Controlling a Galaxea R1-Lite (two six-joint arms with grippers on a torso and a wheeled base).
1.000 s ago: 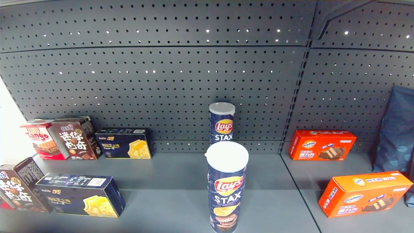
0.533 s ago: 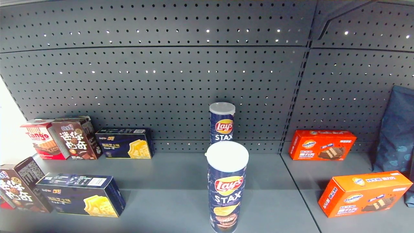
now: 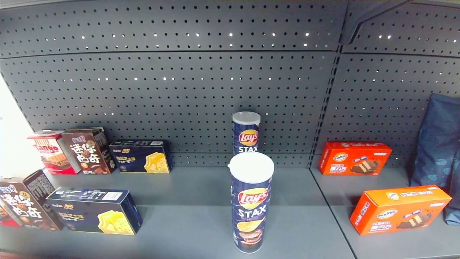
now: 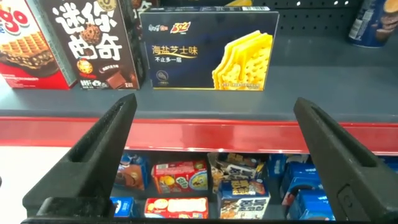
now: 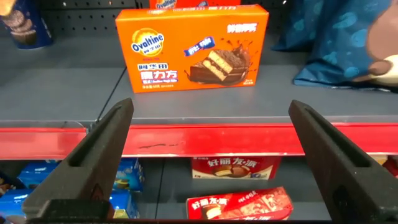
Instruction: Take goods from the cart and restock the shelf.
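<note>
The left gripper (image 4: 216,106) and right gripper (image 5: 211,107) hang spread wide, holding nothing, before the red-edged grey metal shelf (image 4: 323,87). Just beyond the left stands a dark blue rectangular cracker box (image 4: 208,48). Beyond the right lies an orange cardboard cake box (image 5: 193,46). Between them stands a tall dark blue chip can with a white lid (image 3: 250,203).

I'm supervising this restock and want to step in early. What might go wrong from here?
1. The front chip can stands tall and upright on the shelf; a nudge in passing might topple it, perhaps onto the rear chip can behind it.
2. The open right gripper faces the orange box near the red shelf edge; goods pushed in there could shove it.
</note>
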